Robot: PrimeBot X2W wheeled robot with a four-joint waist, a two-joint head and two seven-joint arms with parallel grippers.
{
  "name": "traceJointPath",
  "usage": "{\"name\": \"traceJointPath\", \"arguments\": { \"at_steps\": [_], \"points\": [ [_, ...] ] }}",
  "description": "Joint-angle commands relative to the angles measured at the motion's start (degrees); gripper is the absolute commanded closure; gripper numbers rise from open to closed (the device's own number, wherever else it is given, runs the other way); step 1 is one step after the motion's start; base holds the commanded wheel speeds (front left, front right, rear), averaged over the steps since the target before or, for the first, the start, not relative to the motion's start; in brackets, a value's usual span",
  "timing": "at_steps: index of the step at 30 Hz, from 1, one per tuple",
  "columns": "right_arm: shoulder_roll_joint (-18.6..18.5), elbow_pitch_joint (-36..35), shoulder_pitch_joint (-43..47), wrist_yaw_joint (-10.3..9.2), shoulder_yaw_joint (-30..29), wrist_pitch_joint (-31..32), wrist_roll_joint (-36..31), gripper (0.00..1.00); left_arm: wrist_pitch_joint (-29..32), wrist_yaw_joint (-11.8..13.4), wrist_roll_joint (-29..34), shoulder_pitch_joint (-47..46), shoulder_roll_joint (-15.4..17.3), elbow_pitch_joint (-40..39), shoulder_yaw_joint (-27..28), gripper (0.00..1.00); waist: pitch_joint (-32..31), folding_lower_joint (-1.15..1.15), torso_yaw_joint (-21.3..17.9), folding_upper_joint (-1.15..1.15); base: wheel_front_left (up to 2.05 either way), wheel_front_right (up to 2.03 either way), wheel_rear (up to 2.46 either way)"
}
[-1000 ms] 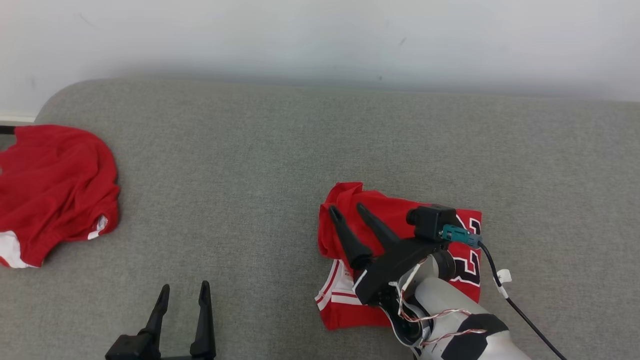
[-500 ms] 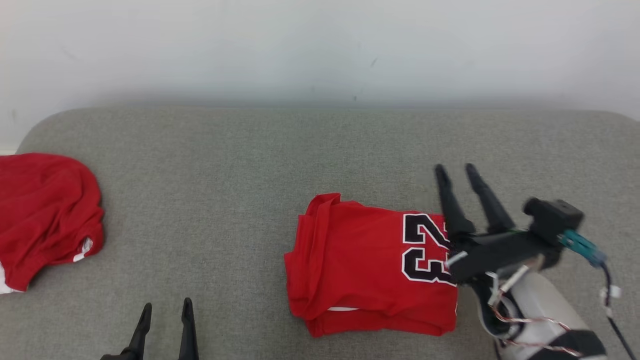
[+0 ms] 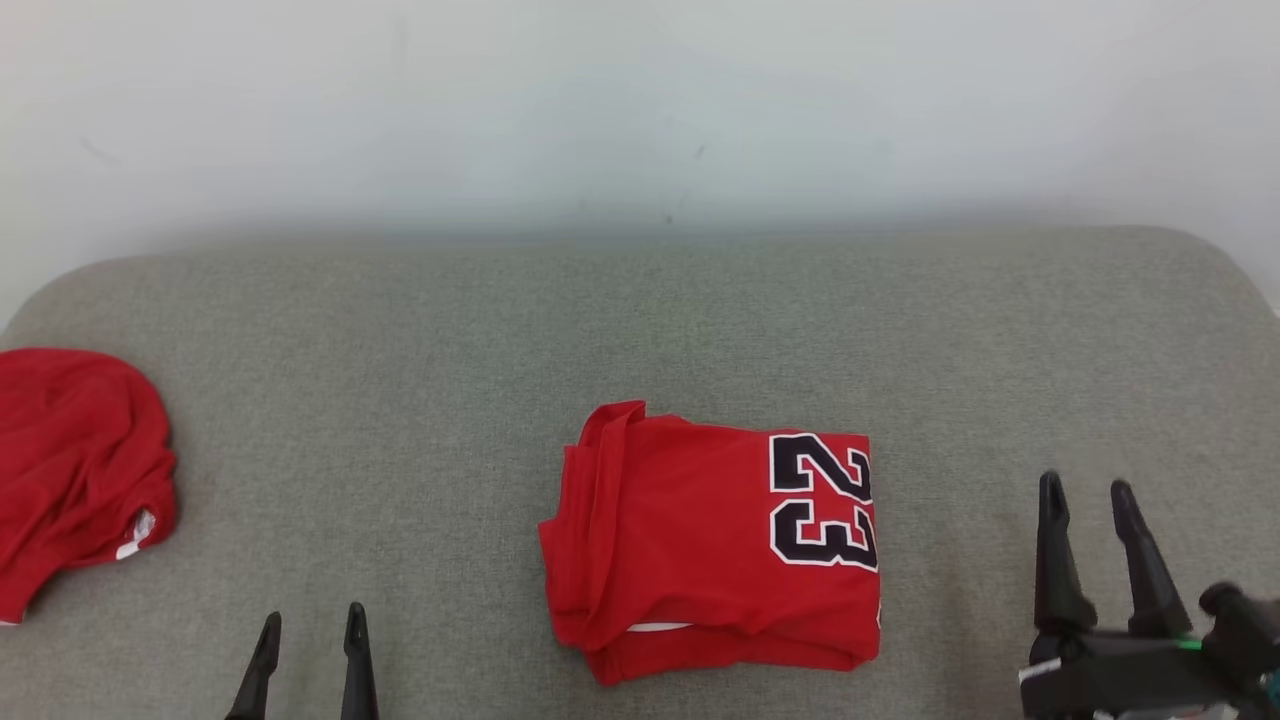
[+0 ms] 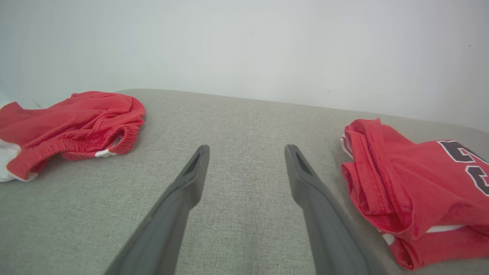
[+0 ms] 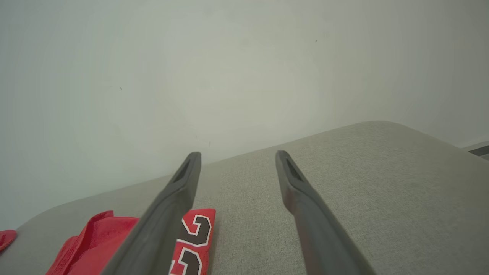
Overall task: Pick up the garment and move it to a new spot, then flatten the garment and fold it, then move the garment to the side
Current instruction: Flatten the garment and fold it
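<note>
We judge the folded garment (image 3: 700, 545) soft, light, perhaps slippery; we'd pinch all layers at its straight edge. Left end effector (image 3: 312, 618) and right end effector (image 3: 1085, 485) stand spread, empty.

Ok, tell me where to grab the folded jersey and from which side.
Take the jersey at its right edge, beside the 23, coming from the right with the open right gripper, kept low so it pinches the whole stack. That edge looks straight and flat; the left edge is bunched in loose layers that would likely pull apart.
</note>
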Motion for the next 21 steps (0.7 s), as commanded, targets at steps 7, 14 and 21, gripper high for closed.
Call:
{"name": "traceJointPath", "arguments": {
  "at_steps": [7, 14, 21],
  "points": [
    [2.59, -5.31, 7.29, -0.12, 0.32, -0.02, -6.98, 0.00, -0.18, 0.36, 3.28, 1.82, 0.03, -2.42, -0.03, 0.00, -1.34, 0.01, -1.42, 0.00, 0.00, 0.00, 0.00],
    [3.90, -5.80, 10.51, -0.12, 2.22, -0.03, -11.55, 0.00, -0.18, 1.44, 5.91, 2.82, 0.02, -3.38, 0.52, 0.00, -1.93, 0.01, -1.55, 0.00, 0.00, 0.00, 0.00],
    [4.42, -6.02, 11.51, -0.12, 2.83, -0.03, -13.31, 0.00, -0.18, 1.92, 7.21, 3.64, 0.02, -4.54, 1.57, 0.00, -2.41, 0.01, -1.27, 0.00, 0.00, 0.00, 0.00]
  ]
}}
